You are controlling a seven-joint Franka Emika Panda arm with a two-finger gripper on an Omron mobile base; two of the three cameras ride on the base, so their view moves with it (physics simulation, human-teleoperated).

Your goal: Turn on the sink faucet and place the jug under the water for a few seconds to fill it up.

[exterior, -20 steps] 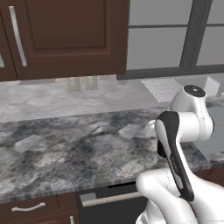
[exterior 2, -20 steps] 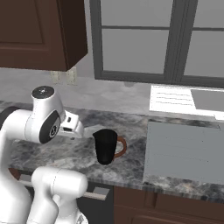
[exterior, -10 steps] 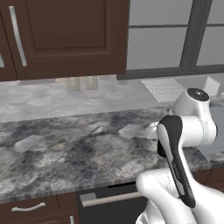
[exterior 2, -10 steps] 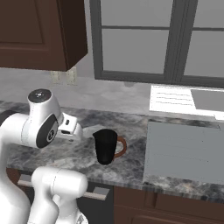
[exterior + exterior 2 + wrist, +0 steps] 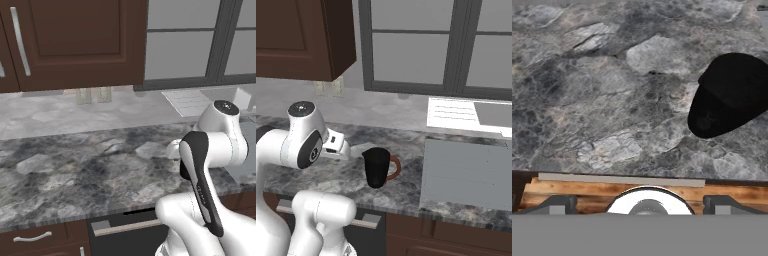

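Marble countertop [image 5: 406, 192] is seen unlabeled; jug [image 5: 377, 167] is stood near its front edge, sink [image 5: 468, 175] at 3 o'clock, gripper [image 5: 640, 202] fingers held apart.

The counter [image 5: 331, 175] is polished grey-and-black mottled stone, smooth with pale veins. The jug [image 5: 377, 167] at centre looks matt black with a reddish-brown handle. The upper left cabinets [image 5: 75, 40] are dark brown wood with a satin sheen and brushed metal handles [image 5: 19, 41]. The sink [image 5: 466, 175] at right looks dull grey metal.
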